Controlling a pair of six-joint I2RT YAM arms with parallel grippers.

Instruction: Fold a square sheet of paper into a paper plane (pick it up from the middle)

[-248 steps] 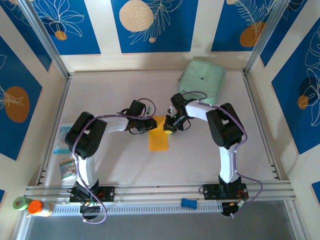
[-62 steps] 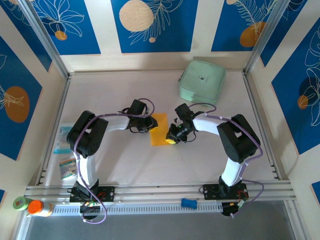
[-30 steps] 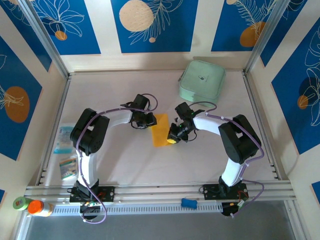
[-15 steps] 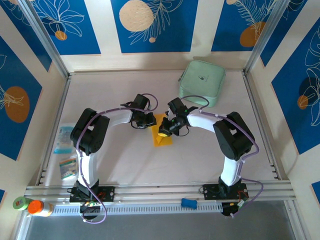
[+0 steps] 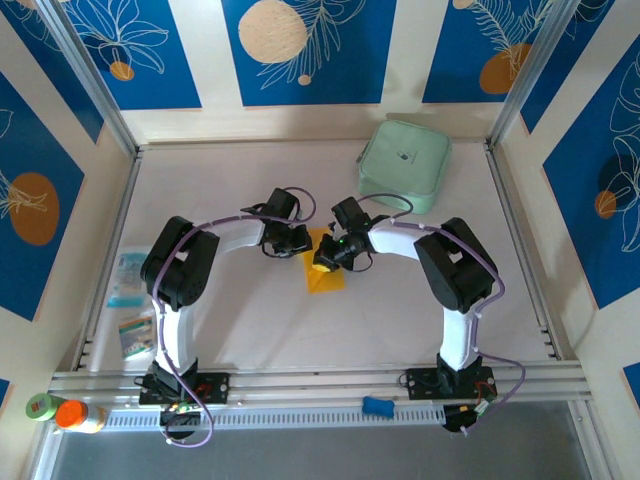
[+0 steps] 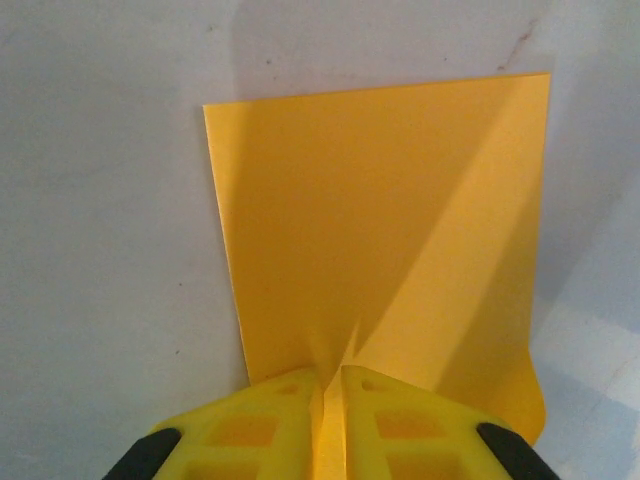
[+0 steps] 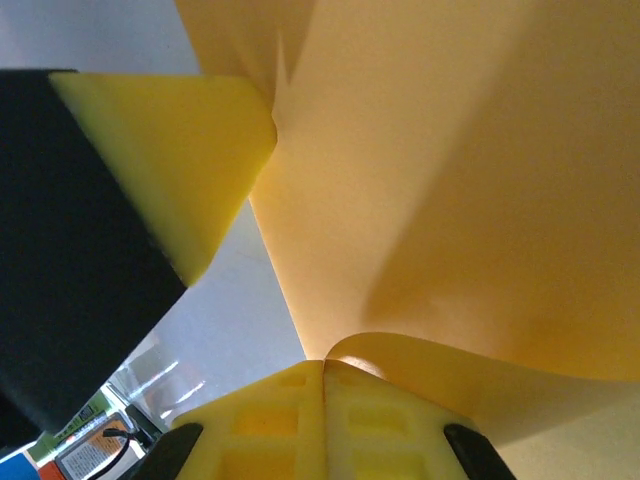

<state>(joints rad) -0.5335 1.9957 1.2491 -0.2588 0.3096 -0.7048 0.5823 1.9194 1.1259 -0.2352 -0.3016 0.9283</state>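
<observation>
From above, the left tool [image 5: 303,245] and the right tool [image 5: 322,264] hide the paper [image 5: 326,279] on its 12 o'clock side.

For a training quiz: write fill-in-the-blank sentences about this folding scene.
1. The left gripper and right gripper are both ___ on the sheet of paper.
2. The mint-green case lies on the ___ arm's side.
3. The printed packets lie beside the ___ arm.
Missing: shut; right; left.

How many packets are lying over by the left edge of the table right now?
2. A pale blue packet lies by the left arm; a multicoloured packet lies just nearer the front edge. The arm may hide more.
</observation>
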